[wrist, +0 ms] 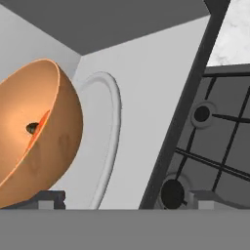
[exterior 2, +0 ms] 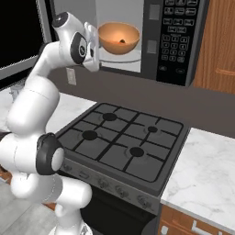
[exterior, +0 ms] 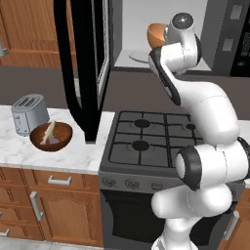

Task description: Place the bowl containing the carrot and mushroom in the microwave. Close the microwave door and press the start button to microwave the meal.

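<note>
Bowl is in the microwave, hand has let go

The wide round orange-tan bowl [exterior 2: 119, 37] is tipped above the round glass plate [exterior 2: 120, 58] inside the big black microwave [exterior 2: 179, 41], with one small orange carrot [wrist: 41, 126] and one small dark mushroom [exterior 2: 121, 41] in it. The two-finger gripper [wrist: 126, 199] is spread wide and holds nothing; in the hand view the bowl lies just beside one dark fingertip [wrist: 46, 199]. I think closing comes next: the one tall black microwave door [exterior: 83, 68] stands swung wide open, well off to the arm's left. There is also one darker brown bowl [exterior: 51, 136] and one grey toaster [exterior: 29, 113].
</note>
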